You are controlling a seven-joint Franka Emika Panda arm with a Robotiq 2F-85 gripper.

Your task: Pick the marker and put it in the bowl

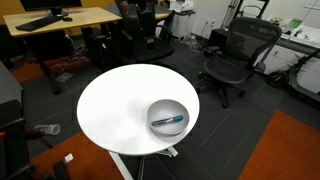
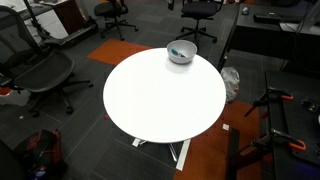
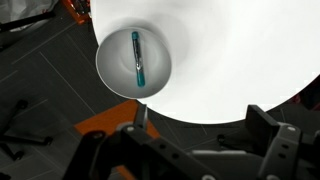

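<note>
The marker (image 3: 137, 58), dark with a teal-blue section, lies inside the pale grey-white bowl (image 3: 110, 75). The bowl stands near the edge of the round white table (image 3: 240, 50). In both exterior views the bowl (image 1: 156, 108) (image 2: 181, 58) holds the marker (image 1: 168, 120), which can be seen in both of them. My gripper (image 3: 200, 110) is open and empty, high above the table edge and apart from the bowl. It shows in the wrist view and near the top centre of the first exterior view; it is out of the second exterior view.
Black office chairs (image 1: 236, 55) (image 2: 40, 75) stand around the table. A wooden desk (image 1: 60, 20) is at the back. Orange carpet patches (image 1: 290, 150) lie on the dark floor. A white bag (image 2: 231, 84) sits by the table.
</note>
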